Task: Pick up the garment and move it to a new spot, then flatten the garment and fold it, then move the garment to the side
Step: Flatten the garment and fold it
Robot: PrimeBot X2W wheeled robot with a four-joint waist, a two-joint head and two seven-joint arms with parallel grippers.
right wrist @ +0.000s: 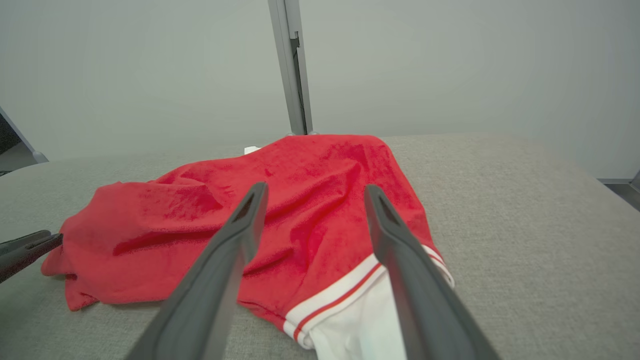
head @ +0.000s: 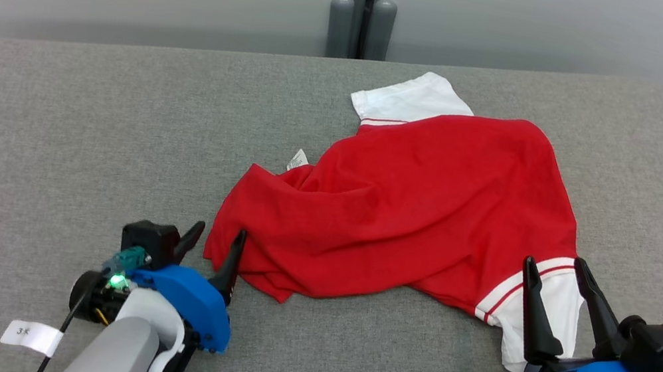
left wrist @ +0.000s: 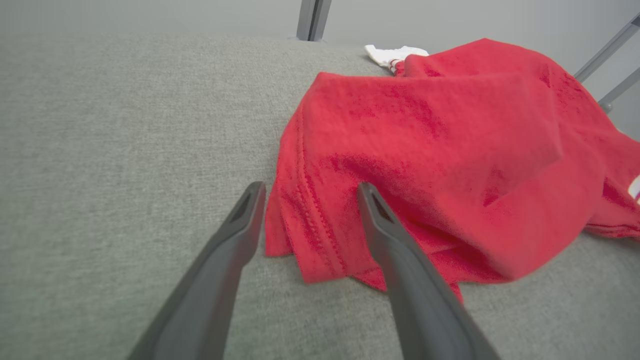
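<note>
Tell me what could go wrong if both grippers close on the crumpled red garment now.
The left gripper brackets a layered corner of the red shirt with white sleeves; it may pinch several layers. The right gripper hangs over the white striped sleeve; lifting there may leave the body bunched.

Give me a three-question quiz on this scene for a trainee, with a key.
1. True or false: the left gripper is shut on the red shirt.
2. Which part of the shirt lies nearest the right gripper? A) label B) white sleeve C) collar
3. Fill in: the shirt lies on a ___ surface.
Key: 1 false, its fingers are apart; 2 B; 3 grey.
</note>
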